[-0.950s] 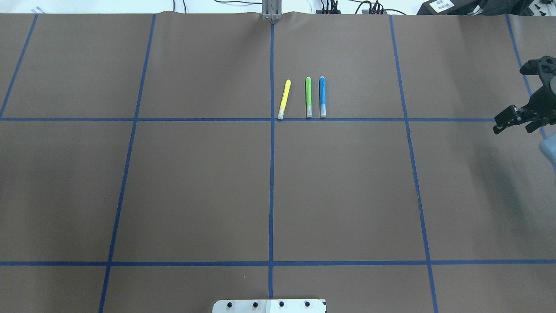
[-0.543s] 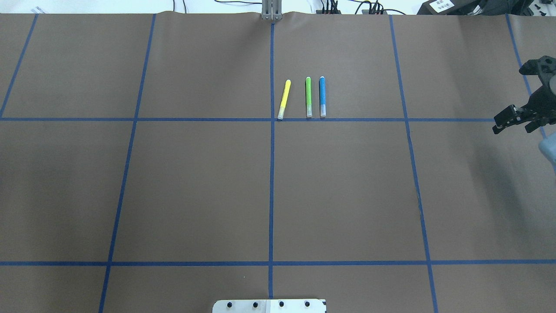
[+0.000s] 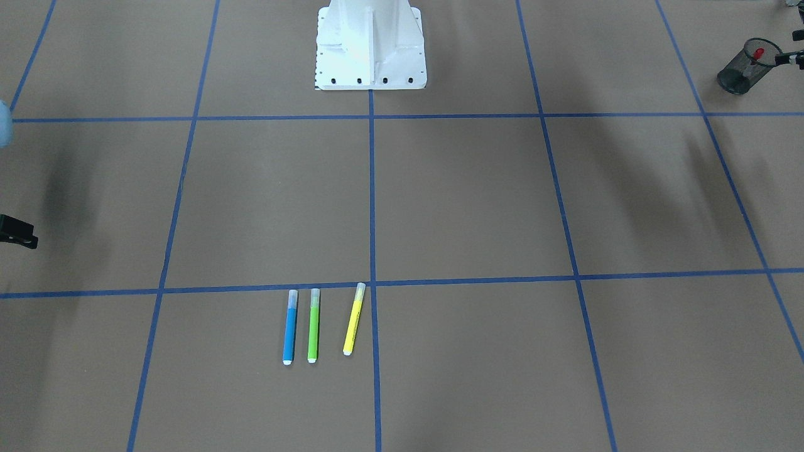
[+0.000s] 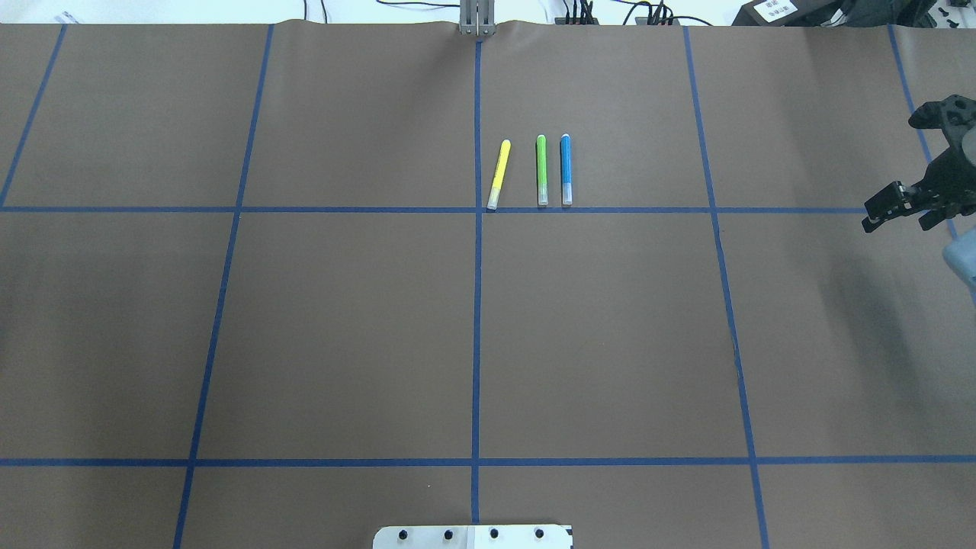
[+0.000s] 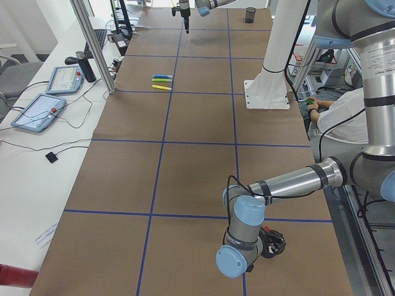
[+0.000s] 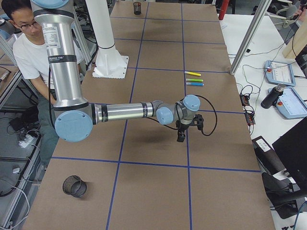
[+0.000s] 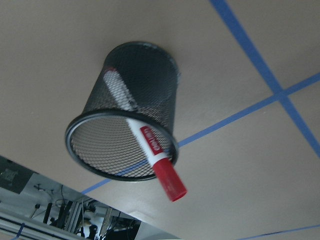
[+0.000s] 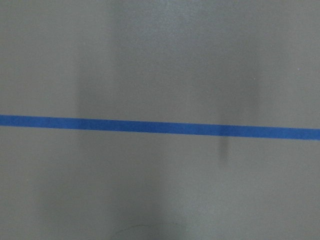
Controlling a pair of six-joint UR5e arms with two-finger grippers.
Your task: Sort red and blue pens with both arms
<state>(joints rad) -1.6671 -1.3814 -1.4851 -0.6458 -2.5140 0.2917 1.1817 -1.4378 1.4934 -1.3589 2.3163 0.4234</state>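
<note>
We take the next job to be the blue pen (image 4: 566, 169). It lies flat on the table (image 4: 343, 328), rightmost of 3 in a row, with its clear cap at a blue tape line (image 4: 343, 209). The green marker (image 4: 541, 169) lies just beside it (barely a gap). Fingers coming down off-centre could catch both, or roll the green one toward the yellow marker (image 4: 498, 174). The slim round barrel may also squirt out of a pinch.

The right gripper (image 4: 875, 218) hangs well apart from the row, at the table's right edge. Nothing shows in it, and its fingers are parted.

The red pen (image 7: 155, 152) already stands in the mesh cup (image 7: 145, 70) at the robot's left, leaning with its cap out over the rim. The left gripper (image 3: 790, 58) sits near the cup, and it is open too. A brush from it could tip the light cup.

Compared with 0.5 s ago, the right gripper has crept slightly inward and toward the far edge. The 3 markers have not moved.
</note>
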